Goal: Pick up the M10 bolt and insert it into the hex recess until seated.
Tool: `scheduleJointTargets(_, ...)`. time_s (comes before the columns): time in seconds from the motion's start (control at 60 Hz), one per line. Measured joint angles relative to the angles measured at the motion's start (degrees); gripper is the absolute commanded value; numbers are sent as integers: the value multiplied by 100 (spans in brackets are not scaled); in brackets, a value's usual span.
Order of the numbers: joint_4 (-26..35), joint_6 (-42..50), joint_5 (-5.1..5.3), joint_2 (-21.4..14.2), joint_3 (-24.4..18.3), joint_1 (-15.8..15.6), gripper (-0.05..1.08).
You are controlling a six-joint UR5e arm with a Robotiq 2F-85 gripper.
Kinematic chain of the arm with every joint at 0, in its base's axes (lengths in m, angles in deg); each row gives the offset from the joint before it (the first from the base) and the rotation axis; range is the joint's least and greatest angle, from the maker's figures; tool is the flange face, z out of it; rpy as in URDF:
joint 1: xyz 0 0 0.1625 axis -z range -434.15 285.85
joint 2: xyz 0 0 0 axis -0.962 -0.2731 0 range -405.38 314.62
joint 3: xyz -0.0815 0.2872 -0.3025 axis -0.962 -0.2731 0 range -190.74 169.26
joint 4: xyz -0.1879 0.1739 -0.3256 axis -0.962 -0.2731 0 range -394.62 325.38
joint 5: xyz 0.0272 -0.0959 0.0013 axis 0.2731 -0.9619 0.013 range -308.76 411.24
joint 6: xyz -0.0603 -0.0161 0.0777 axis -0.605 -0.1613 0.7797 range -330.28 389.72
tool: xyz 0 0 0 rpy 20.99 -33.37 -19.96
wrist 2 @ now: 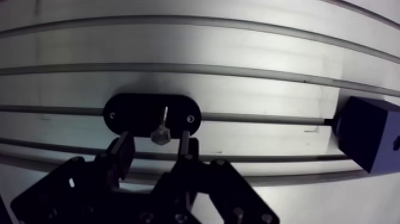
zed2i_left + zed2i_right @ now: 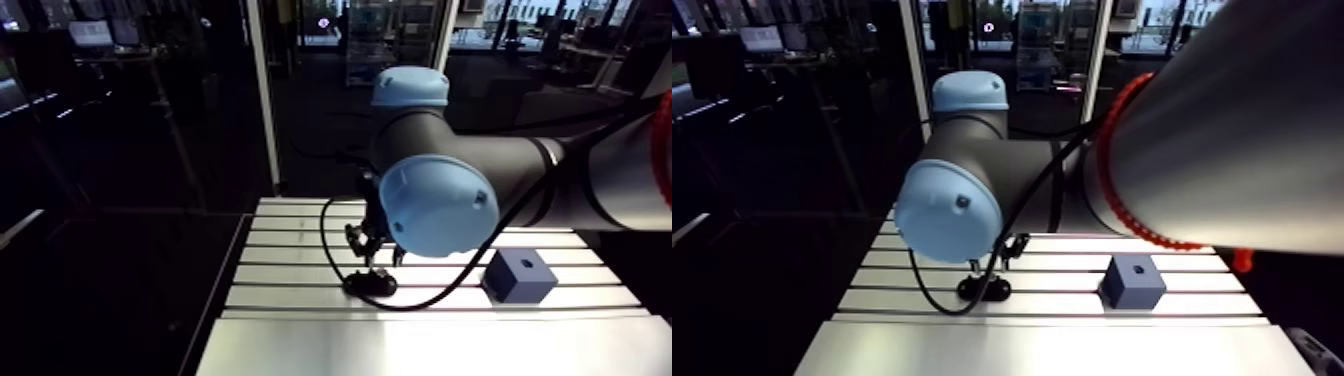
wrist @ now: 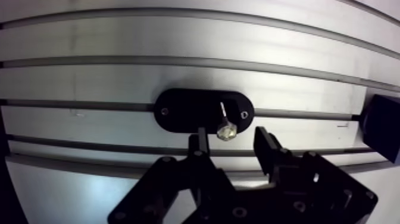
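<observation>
In the wrist view a small silver bolt [image 3: 226, 128] stands in a black oval holder plate [image 3: 178, 111], its hex head up. My gripper [image 3: 231, 139] hangs just above it, open. The bolt head lies in the gap between the two dark fingertips [image 1: 123, 146] and neither one touches it. A dark blue block [image 1: 369, 140] with a small hole in its top face [image 2: 527, 264] sits well off to one side of the gripper. In the arm view the gripper [image 2: 372, 256] comes down over the holder plate [image 2: 370, 285], partly hidden by the arm's blue joint cap.
The holder and the block [image 2: 1132, 282] rest on the slotted aluminium table [image 2: 300, 300], whose dark grooves run across under both. The table's left edge [image 2: 222, 290] drops off to a dark floor. A black cable loops down beside the holder.
</observation>
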State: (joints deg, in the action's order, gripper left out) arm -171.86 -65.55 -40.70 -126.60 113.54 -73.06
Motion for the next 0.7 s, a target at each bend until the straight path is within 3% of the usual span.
scheduleJointTargets(0.7,-41,-23,-11,144,43,1,49)
